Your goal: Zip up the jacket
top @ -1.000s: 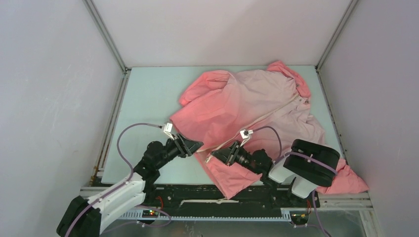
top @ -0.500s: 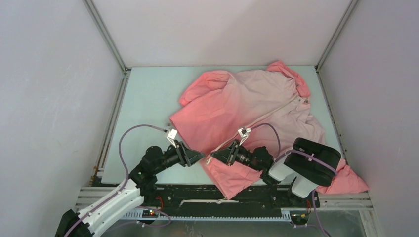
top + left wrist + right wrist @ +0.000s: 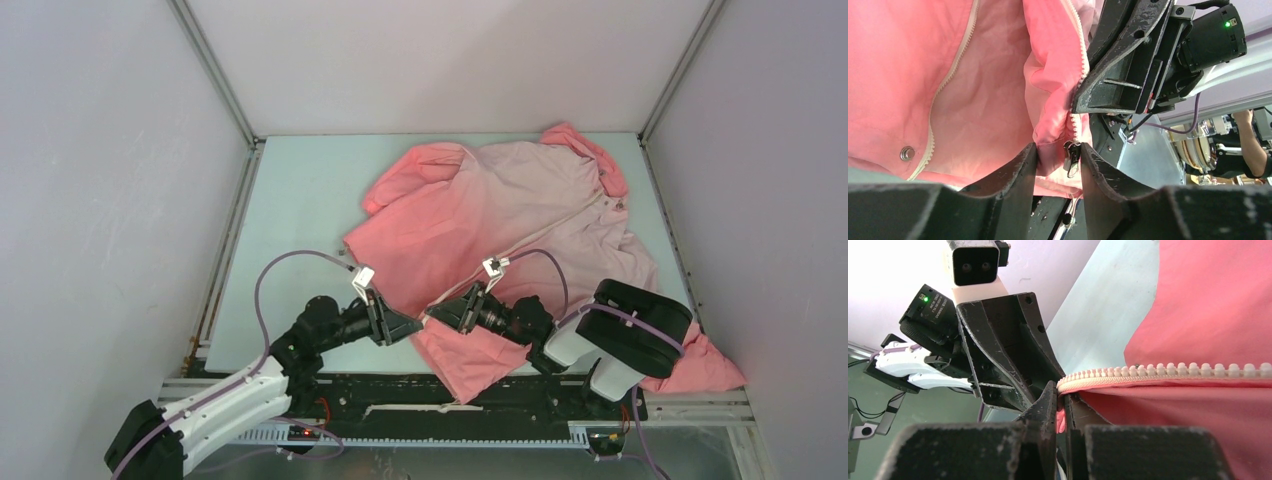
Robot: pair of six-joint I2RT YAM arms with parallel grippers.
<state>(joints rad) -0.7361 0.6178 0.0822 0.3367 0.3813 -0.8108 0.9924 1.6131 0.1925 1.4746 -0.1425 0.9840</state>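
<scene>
Two grippers nose to nose at the jacket hem, middle of the bench's near edge.

Left arm lies low, reaching from the near-left corner toward the middle. The left gripper (image 3: 405, 325) has its fingers apart, the scuffed black pads (image 3: 1024, 165) straddling a fabric fold and the small metal slider (image 3: 1071, 157) hanging between them; contact unclear. A round silver snap stud (image 3: 907, 153) sits on the hem beside it. The right gripper (image 3: 432, 316) is just beside and points left from a folded arm, its fingers pinched tight on the jacket's zipper (image 3: 1168, 371) edge, a row of pale, beaded plastic teeth. The jacket (image 3: 500, 210) is thin and wrinkled, coral fading to pale pink, spread over the pale green bench (image 3: 300, 200) from the near-middle to the far-right corner, with one part spilling over the near-right edge.
</scene>
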